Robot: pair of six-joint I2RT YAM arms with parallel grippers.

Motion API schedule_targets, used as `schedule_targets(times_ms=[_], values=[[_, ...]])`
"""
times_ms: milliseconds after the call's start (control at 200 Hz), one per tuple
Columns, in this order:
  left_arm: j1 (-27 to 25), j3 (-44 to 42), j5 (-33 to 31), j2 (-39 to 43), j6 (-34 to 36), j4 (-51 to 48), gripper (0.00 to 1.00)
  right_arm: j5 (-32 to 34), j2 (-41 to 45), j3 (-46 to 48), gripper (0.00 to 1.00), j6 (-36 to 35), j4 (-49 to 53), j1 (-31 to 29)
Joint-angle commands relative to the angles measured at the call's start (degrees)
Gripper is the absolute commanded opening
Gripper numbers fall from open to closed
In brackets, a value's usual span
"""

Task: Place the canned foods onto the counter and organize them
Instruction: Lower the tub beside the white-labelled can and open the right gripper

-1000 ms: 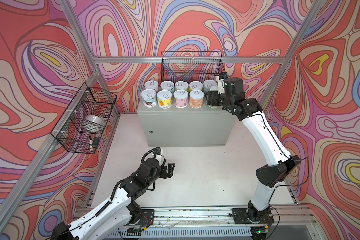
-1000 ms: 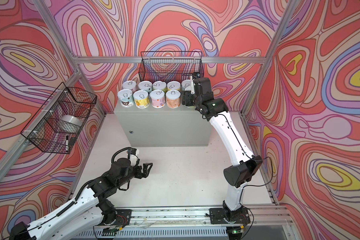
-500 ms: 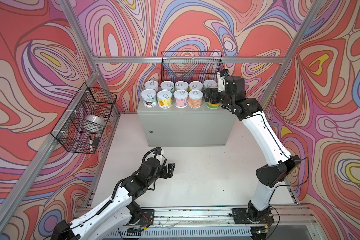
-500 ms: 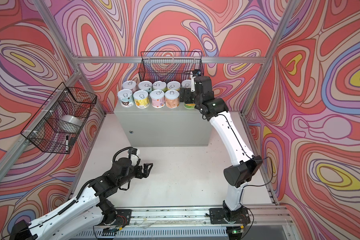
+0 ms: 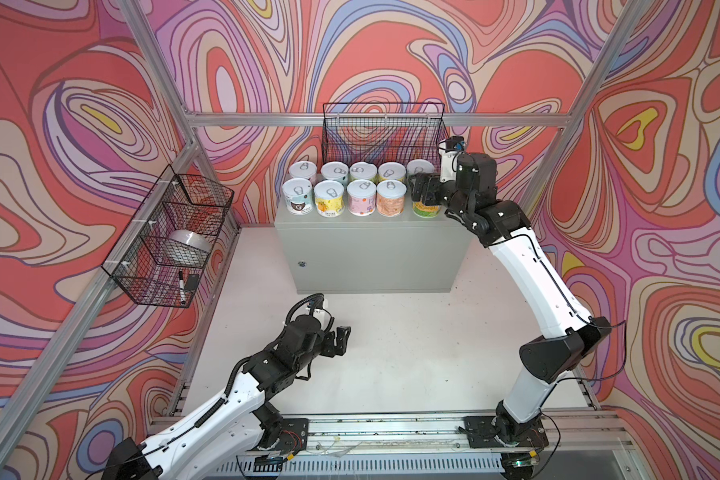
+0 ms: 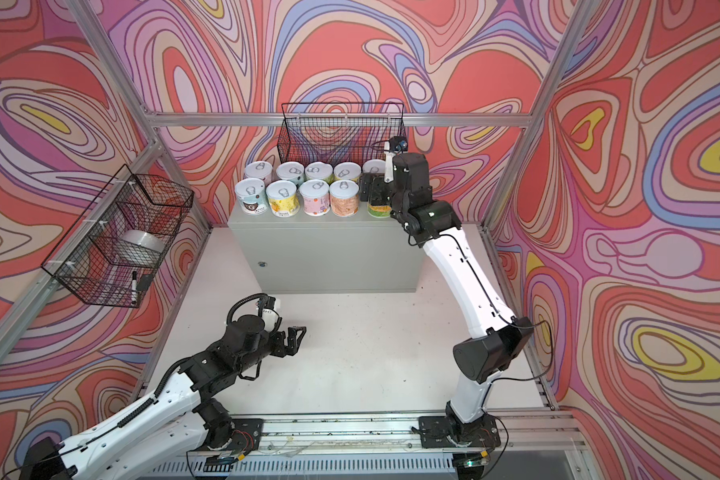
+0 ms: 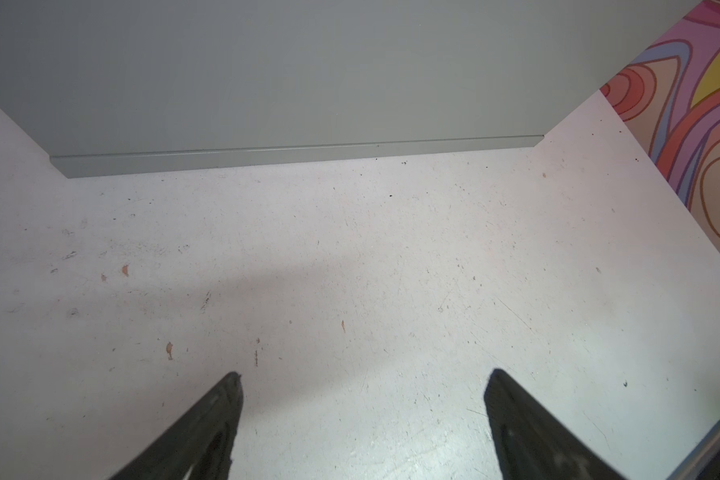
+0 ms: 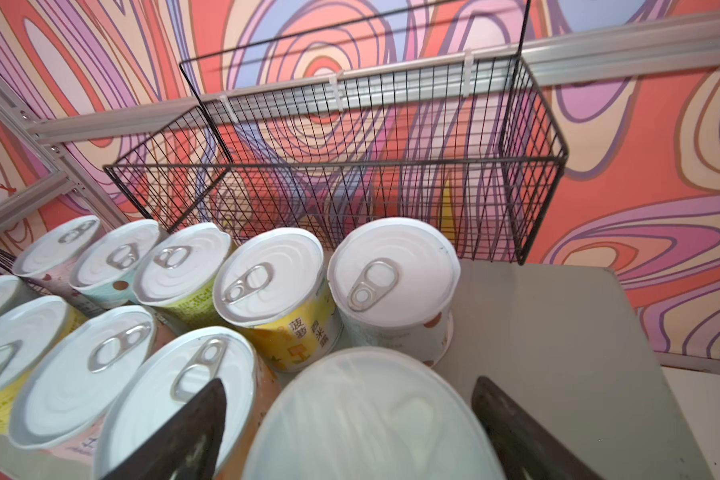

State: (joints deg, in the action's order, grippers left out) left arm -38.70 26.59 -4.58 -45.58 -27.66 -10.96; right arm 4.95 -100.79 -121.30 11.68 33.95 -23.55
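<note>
- Right gripper (image 8: 350, 384) has just let go. Its jaws now stand spread either side of the capped can (image 5: 425, 211); a second ago they pinched it.
- That can stands on the counter (image 5: 371, 253), at the right end of the front row, upper centre in both top views.
- Ten cans (image 5: 361, 198) in two rows of five, so placing looks done. The arm just needs to back off.
- Left gripper (image 7: 365, 374): jaws apart, empty, over the white table (image 7: 350, 270).

Grey counter (image 5: 371, 257) — 10 cans (image 5: 362, 198) atop, 2 rows.
</note>
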Motion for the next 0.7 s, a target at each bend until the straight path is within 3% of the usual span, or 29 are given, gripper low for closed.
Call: schedule_targets(times_ms=[0, 426, 696], values=[[-0.32, 1.76, -0.61, -0.28, -0.22, 0.36, 0.92, -0.64, 2.36, -1.19, 0.95, 0.1, -2.11, 0.18], [-0.32, 1.81, -0.92, 0.49, -0.26, 0.42, 0.92, 2.25, 3.57, -5.07, 0.95, -2.6, -1.34, 0.17], [-0.32, 2.26, -0.87, 0.49, 0.06, 0.14, 0.92, 8.62, 13.66, 8.67, 0.94, -1.43, -5.74, 1.21]])
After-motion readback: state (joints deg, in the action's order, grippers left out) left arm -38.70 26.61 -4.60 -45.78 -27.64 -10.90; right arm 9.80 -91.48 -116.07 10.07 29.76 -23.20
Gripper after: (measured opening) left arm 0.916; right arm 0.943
